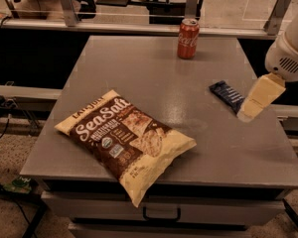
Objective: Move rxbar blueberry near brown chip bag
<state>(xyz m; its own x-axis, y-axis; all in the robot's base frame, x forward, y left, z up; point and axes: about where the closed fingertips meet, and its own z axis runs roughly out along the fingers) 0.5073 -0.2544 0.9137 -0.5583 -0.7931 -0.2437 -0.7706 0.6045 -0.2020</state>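
The rxbar blueberry [225,94] is a small flat navy bar lying on the right part of the grey table [139,68]. The brown chip bag [124,137], dark brown with cream edges and "Sea Salt" lettering, lies flat near the table's front left, well apart from the bar. My gripper [248,112] is cream-coloured and hangs from the white arm [290,58] at the right. Its tip is just right of the bar's near end and covers part of it. It holds nothing that I can see.
A red soda can [187,38] stands upright at the table's back centre-right. A metal rail with posts [191,1] runs behind the table. A drawer handle [161,216] shows below the front edge. Cables lie on the floor at the left.
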